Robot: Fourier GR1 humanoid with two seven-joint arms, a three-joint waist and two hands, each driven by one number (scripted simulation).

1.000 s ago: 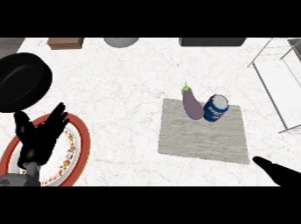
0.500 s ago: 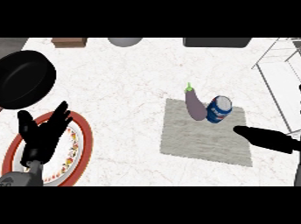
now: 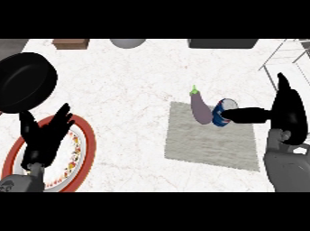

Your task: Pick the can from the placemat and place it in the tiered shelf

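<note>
A blue can (image 3: 220, 113) with a pale lid stands on the grey placemat (image 3: 209, 140), right of a purple eggplant (image 3: 201, 108) with a green stem. My right hand (image 3: 287, 110) is open just right of the can, its thumb stretched left and touching or nearly touching the can's side, the fingers pointing up. The tiered wire shelf (image 3: 297, 61) stands at the right edge, beyond that hand. My left hand (image 3: 43, 135) rests open at the lower left, fingers up, over a red-rimmed plate (image 3: 81, 151).
A black frying pan (image 3: 18, 82) lies at the far left. Along the back edge sit a brown block (image 3: 71, 43), a grey bowl (image 3: 128, 43) and a dark tray (image 3: 223, 43).
My right hand has risen from the lower right and moved left to the can's right side. The left hand, can and eggplant have stayed put.
</note>
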